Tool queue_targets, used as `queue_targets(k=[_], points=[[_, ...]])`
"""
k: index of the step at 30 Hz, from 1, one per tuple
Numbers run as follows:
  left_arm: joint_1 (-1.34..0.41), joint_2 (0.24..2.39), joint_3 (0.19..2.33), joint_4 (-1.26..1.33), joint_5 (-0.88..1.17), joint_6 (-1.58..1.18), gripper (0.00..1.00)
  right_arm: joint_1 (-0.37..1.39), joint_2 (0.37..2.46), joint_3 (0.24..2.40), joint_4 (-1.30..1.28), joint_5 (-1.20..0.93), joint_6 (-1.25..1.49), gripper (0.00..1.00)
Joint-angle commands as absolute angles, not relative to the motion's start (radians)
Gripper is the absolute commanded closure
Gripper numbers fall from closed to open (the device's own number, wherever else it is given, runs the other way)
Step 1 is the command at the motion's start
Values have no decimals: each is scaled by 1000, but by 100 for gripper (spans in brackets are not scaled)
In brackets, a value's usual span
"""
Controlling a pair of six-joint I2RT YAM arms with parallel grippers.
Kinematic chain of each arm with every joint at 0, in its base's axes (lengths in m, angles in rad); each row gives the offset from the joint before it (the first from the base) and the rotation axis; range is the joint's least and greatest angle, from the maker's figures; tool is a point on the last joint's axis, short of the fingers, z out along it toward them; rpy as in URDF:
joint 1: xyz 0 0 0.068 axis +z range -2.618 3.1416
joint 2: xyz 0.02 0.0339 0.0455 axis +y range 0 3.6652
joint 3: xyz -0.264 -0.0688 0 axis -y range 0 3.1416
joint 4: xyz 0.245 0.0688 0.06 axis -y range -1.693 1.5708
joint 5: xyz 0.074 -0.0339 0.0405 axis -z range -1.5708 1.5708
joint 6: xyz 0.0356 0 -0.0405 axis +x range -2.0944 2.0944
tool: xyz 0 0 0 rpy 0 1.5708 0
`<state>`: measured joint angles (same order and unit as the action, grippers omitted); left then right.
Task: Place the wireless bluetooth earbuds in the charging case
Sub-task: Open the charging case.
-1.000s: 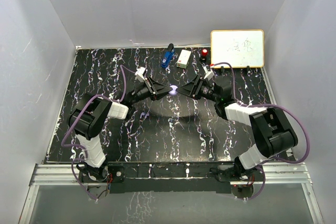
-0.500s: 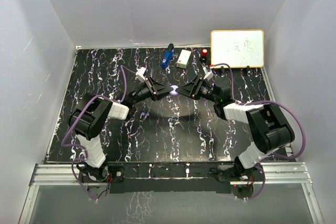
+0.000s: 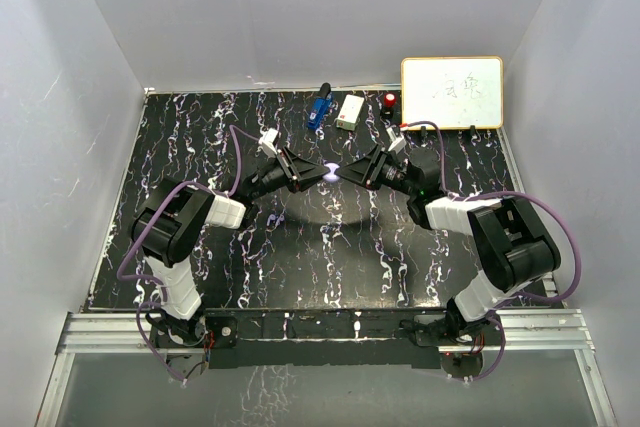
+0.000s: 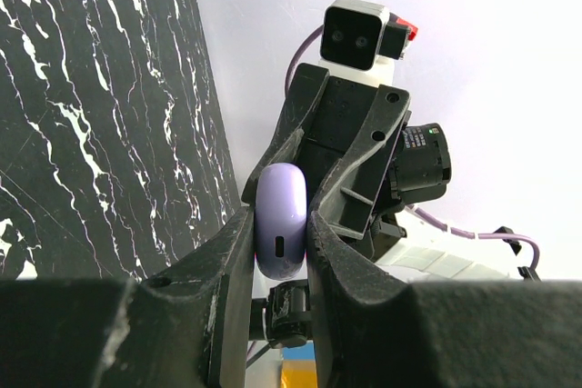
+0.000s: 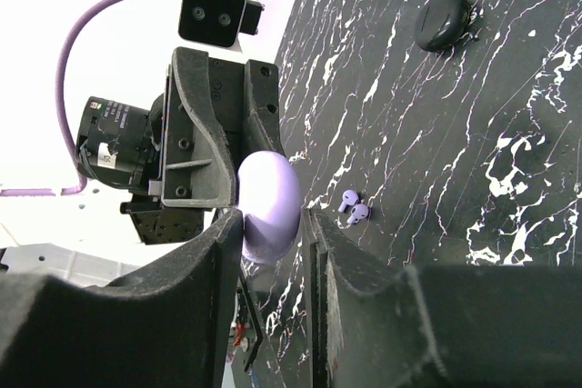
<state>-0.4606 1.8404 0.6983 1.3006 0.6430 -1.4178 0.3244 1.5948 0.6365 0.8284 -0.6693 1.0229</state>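
- Left jaws: clenched on the lilac case (image 4: 282, 197), pinching its two broad faces and holding it up off the table (image 3: 200, 137).
- Case: a smooth, glossy pebble, rounded on every edge, with a small slot in its narrow side. It looks slippery, so the left hold wants to be firm and square across the faces.
- Right jaws: they straddle the same case from the opposite side. One finger lies against it and a dark sliver shows at the other, so I cannot tell whether they grip it yet.
- The step, as I judge it: pass the case from the left jaws to the right. The right should grip the case firmly before the left lets go, or the case may slide out.
- Earbuds (image 5: 353, 208): the lilac pair, tiny and short-stemmed, lie together on the veined black table below, not in the case.
- Black case (image 5: 443, 20): round and dull-surfaced, on the table well apart.
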Motion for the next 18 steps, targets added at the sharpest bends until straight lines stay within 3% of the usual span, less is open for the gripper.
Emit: queue_targets(k=[1, 13, 18], points=[[-468, 1796, 693, 1366, 645, -1416, 100, 314, 1597, 619, 905, -675, 1026, 70], [-469, 1798, 700, 1371, 649, -1420, 100, 313, 1612, 618, 942, -691, 1042, 74], [-469, 1808, 705, 1388, 649, -1432, 100, 311, 1621, 614, 963, -699, 1053, 71]])
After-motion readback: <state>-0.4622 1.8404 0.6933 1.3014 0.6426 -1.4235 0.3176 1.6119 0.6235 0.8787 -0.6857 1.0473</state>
